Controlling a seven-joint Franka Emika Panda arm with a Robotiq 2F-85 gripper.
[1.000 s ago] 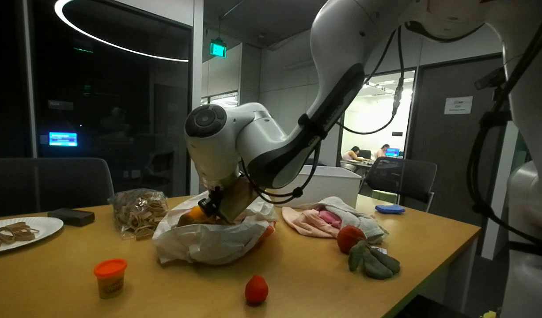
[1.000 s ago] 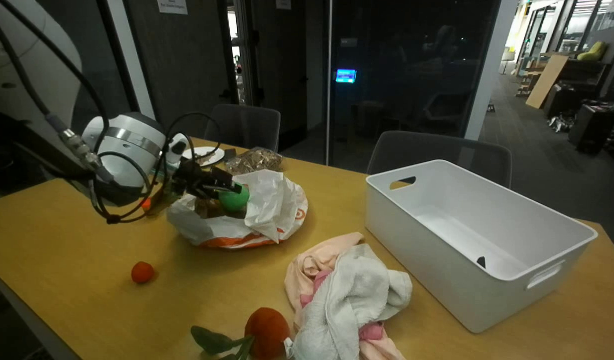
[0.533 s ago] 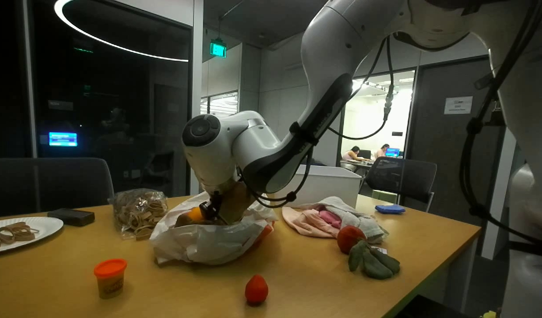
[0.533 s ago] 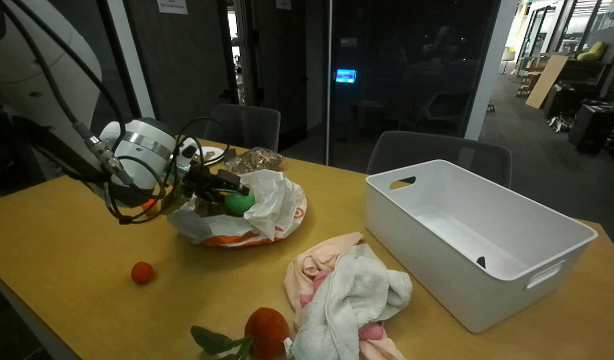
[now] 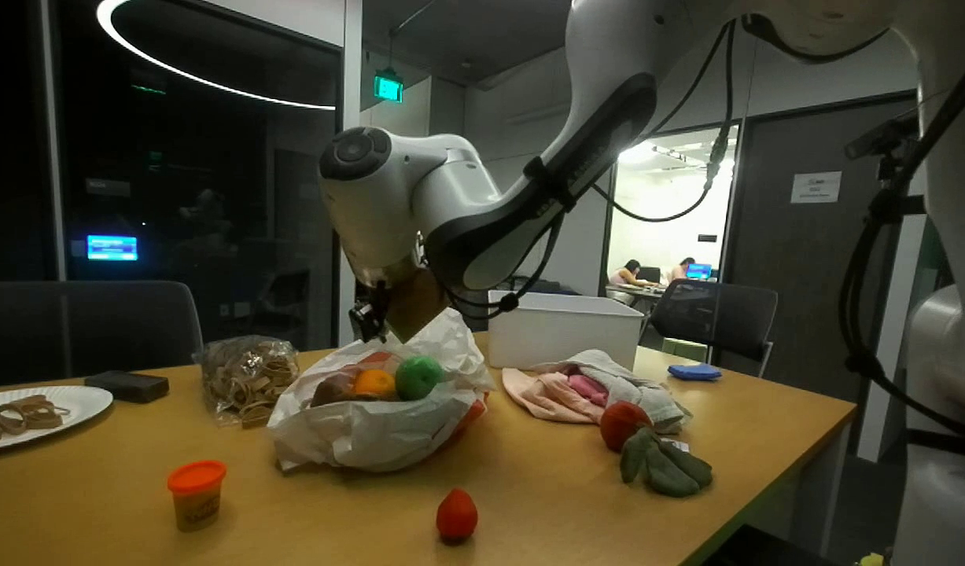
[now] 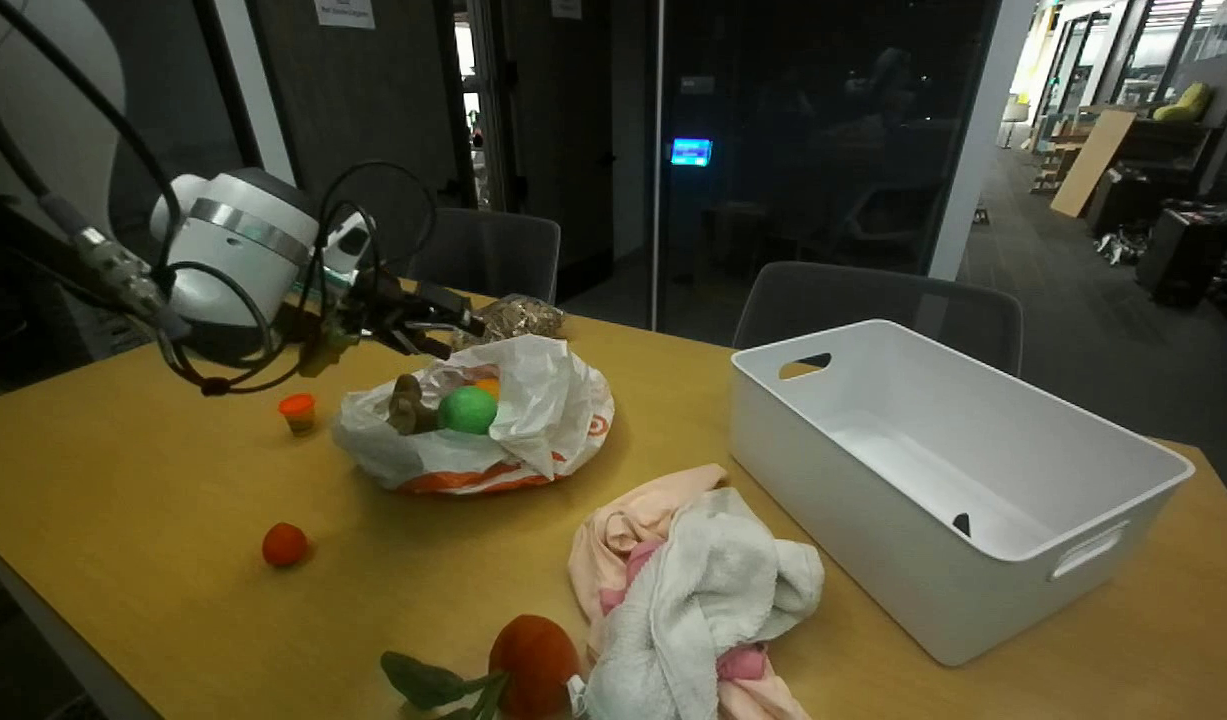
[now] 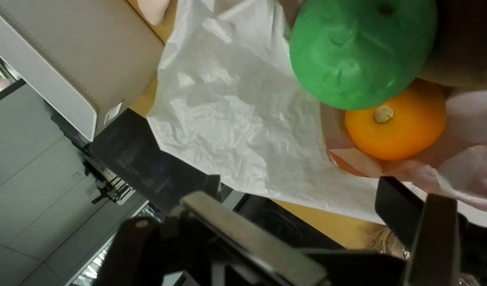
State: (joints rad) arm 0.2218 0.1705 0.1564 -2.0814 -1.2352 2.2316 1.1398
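While the claw (image 6: pixel 460 338) hangs wide and empty, I see the green fruit (image 6: pixel 467 410), roundish with no clear long axis, below it and off to one side, inside the white bag (image 6: pixel 536 405).

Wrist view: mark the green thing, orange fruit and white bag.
Green thing (image 7: pixel 360 55), wrist view: middle of its surface.
Orange fruit (image 7: pixel 404 127), wrist view: beside its stem.
White bag (image 7: pixel 231 119), wrist view: crumpled wall.
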